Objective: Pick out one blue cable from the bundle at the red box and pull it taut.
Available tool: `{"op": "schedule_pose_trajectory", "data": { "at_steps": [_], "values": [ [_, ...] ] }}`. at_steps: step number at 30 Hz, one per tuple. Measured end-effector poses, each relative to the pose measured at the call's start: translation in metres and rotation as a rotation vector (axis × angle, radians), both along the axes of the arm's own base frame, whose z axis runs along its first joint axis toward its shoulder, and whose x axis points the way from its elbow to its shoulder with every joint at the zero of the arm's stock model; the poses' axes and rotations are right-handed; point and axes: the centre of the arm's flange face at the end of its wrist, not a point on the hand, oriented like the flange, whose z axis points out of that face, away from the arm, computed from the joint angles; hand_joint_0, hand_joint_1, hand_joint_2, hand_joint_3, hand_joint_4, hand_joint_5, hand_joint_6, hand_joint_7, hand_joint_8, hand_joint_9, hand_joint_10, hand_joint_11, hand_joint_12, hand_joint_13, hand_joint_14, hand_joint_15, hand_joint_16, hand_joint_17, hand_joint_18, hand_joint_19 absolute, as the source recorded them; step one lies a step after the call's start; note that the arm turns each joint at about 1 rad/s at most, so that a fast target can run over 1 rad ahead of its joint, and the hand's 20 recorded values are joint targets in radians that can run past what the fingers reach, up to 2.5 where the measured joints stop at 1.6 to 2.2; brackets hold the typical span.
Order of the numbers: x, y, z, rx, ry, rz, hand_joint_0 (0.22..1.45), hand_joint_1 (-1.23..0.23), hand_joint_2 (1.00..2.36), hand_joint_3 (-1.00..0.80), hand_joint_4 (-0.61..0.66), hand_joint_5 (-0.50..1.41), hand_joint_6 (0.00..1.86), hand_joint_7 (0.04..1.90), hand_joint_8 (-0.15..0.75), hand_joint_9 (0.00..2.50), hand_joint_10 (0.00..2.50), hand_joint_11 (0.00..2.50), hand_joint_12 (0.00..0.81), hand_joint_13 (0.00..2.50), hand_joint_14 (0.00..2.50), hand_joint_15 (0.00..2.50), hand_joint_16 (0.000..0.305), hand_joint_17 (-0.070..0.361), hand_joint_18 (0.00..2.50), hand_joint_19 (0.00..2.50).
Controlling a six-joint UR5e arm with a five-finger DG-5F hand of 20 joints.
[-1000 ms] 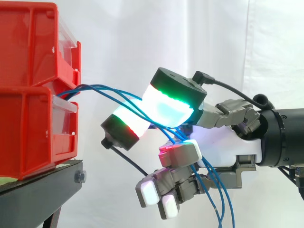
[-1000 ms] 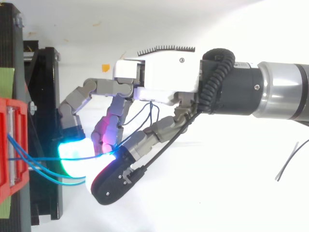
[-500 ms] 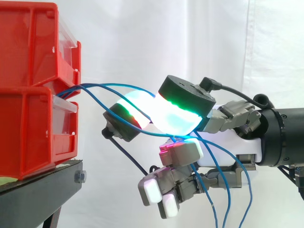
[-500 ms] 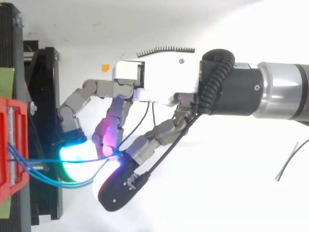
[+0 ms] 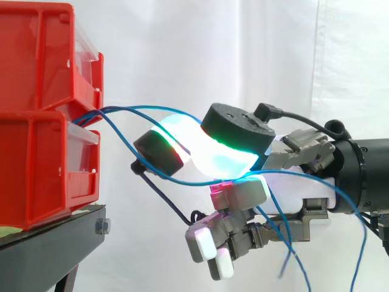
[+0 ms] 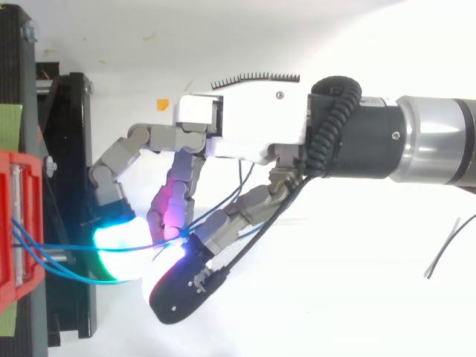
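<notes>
Robot hand (image 5: 298, 185) comes in from the right in the side view, level with the seam between the two stacked red plastic bins (image 5: 42, 115), which sit on a black metal stand (image 5: 51, 243) with a white curtain (image 5: 182, 48) behind. A bundle of thin blue cables (image 5: 91, 115) comes out of the bin fronts at that seam and fans out toward the hand. The hand is closed in a pinch. Its two big glowing fingertips (image 5: 222, 155), cyan-green with black backs, are pressed together on one blue cable (image 6: 67, 247). In the top view that cable runs almost straight from the red bin front to the pads. The other fingers are curled underneath with white and magenta pads facing down-left, and more of the cables run through them. A second cable (image 5: 176, 180) sags in a loop below the pinched one, passes under the big pads and trails off to the right past the wrist. Others hang slack under the palm. The hand is near the bins but apart from them, and it is clear of the stand.
</notes>
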Motion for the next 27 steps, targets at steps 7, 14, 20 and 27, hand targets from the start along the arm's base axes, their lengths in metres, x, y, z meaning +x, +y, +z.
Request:
{"op": "schedule_pose_trajectory", "data": {
  "at_steps": [7, 14, 20, 27],
  "values": [
    [0.0, 0.0004, 0.0, 0.001, 0.0, 0.004, 0.74, -1.0, 1.0, -0.5, -0.42, -0.09, 0.96, 0.99, 0.165, 1.28, 0.04, 0.92, 0.252, 0.95, 0.02, 0.57, 0.037, 0.084, 0.82, 0.63],
    [-0.0001, 0.0006, -0.0001, 0.001, 0.001, 0.006, 0.53, -0.98, 1.0, -0.5, -0.24, -0.08, 0.93, 0.9, 0.194, 1.31, 0.04, 0.91, 0.275, 0.97, 0.02, 0.57, 0.04, 0.091, 0.85, 0.66],
    [-0.0002, 0.0008, -0.0002, 0.002, 0.002, 0.009, 0.48, -0.88, 1.0, -0.5, -0.22, -0.06, 0.91, 0.93, 0.212, 1.41, 0.03, 0.92, 0.293, 1.03, 0.02, 0.56, 0.044, 0.099, 0.93, 0.66],
    [-0.0002, 0.0012, -0.0001, 0.009, 0.002, 0.012, 0.45, -0.8, 1.0, -0.5, -0.22, -0.05, 0.89, 0.91, 0.222, 1.43, 0.03, 0.91, 0.305, 1.05, 0.02, 0.55, 0.047, 0.106, 0.96, 0.66]
  ]
}}
